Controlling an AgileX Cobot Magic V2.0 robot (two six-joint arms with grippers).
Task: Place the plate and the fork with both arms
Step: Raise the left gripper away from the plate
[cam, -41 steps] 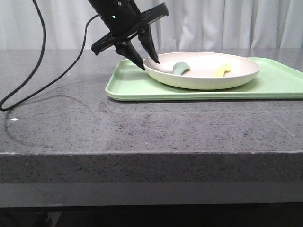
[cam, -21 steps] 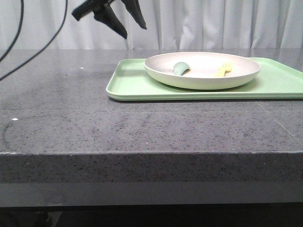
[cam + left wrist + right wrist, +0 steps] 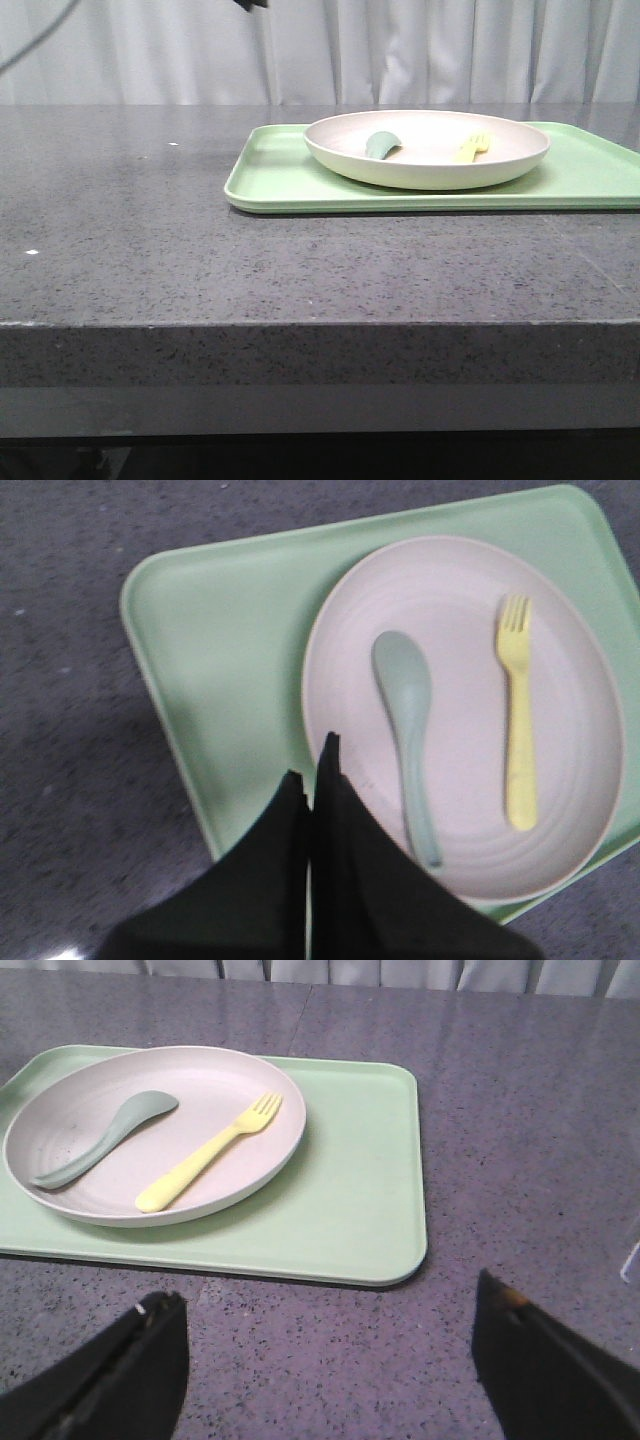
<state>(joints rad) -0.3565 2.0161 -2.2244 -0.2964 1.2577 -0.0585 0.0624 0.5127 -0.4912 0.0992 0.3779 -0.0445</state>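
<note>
- Front view shows almost nothing of either arm: only a small dark tip at the top edge, too little to identify, and the right end of the light green tray [image 3: 290,185] is cut off by the frame.
- From that low angle the spoon [image 3: 382,144] and the fork [image 3: 472,148] are mostly hidden behind the plate's rim, with only short parts showing.
- The left wrist picture is soft, and the near right corner of the tray is out of frame there.
- The right gripper [image 3: 330,1360] is cropped so that only its two dark fingertips enter the picture.
- A dark grey speckled stone table [image 3: 150,250] carries everything, with a thick front edge; pale pleated curtains hang behind it.
- The tray lies flat on the right half of the table, and the cream-white plate [image 3: 430,172] sits on its left part, leaving bare tray on the right.
- The pale yellow fork lies inside the plate, on its right side, beside the grey-green spoon on its left and apart from it.
- The left gripper [image 3: 314,770] hangs high above the tray's left part near the plate's left rim, its black fingers pressed together with nothing between them.
- The right gripper is spread wide and holds nothing, over bare table, with the plate and fork well off to its far left.
</note>
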